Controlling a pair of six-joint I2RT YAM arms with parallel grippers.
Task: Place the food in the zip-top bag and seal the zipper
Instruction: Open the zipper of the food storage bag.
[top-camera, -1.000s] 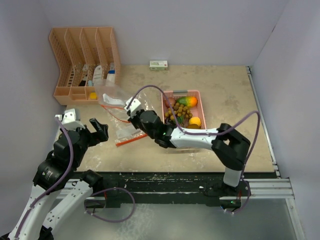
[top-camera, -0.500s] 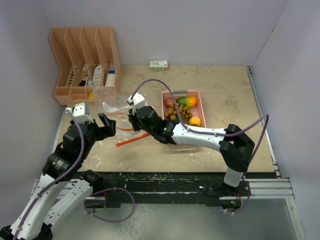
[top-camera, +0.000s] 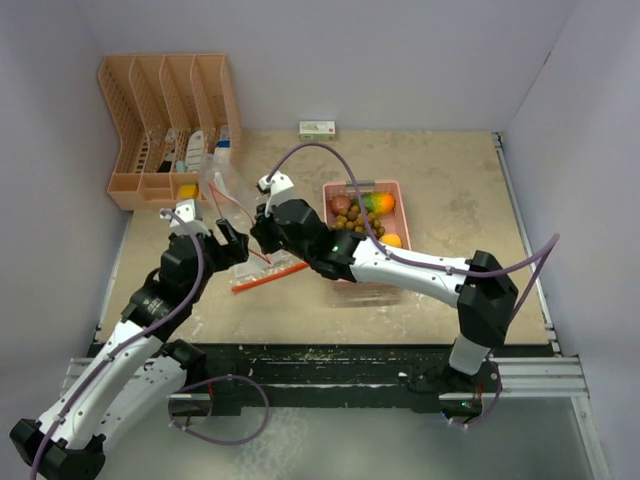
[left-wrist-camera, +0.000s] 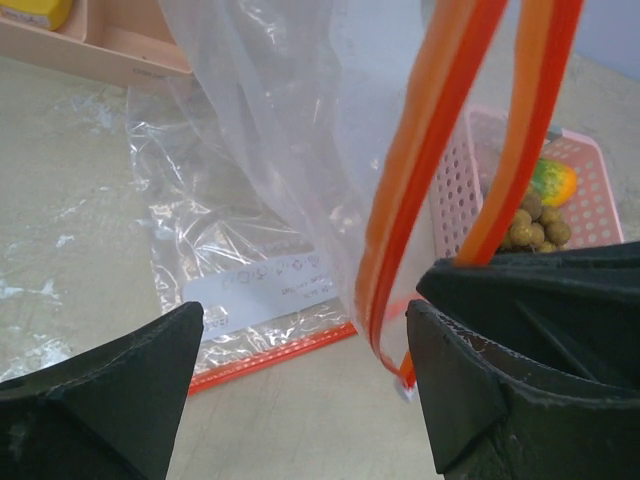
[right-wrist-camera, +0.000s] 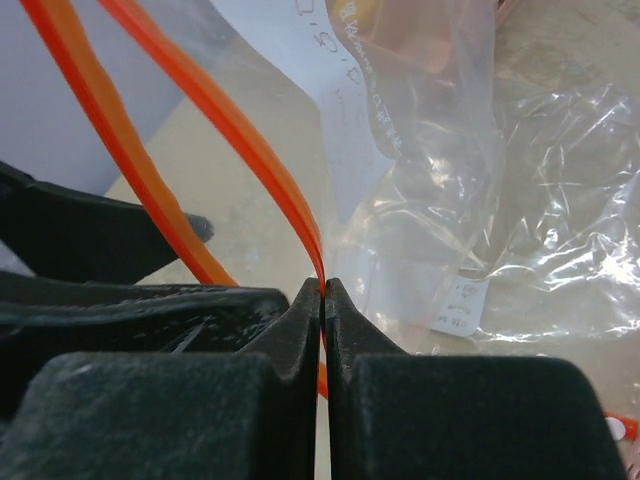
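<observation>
**Q:** Top view: where do things lie?
**A:** The clear plastic zip-top bag is held raised above the table, with the right claw at its mouth. The small toy fruits sit in the pink perforated plastic basket, at 3 o'clock.

**Q:** Left wrist view?
**A:** The left claw stands apart, and the orange zipper strip hangs between its fingers.

**Q:** Right wrist view?
**A:** The right claw is clamped on that strip. The film looks light, limp and slippery, so it is probably best gripped by the stiffer zipper rim.
</observation>
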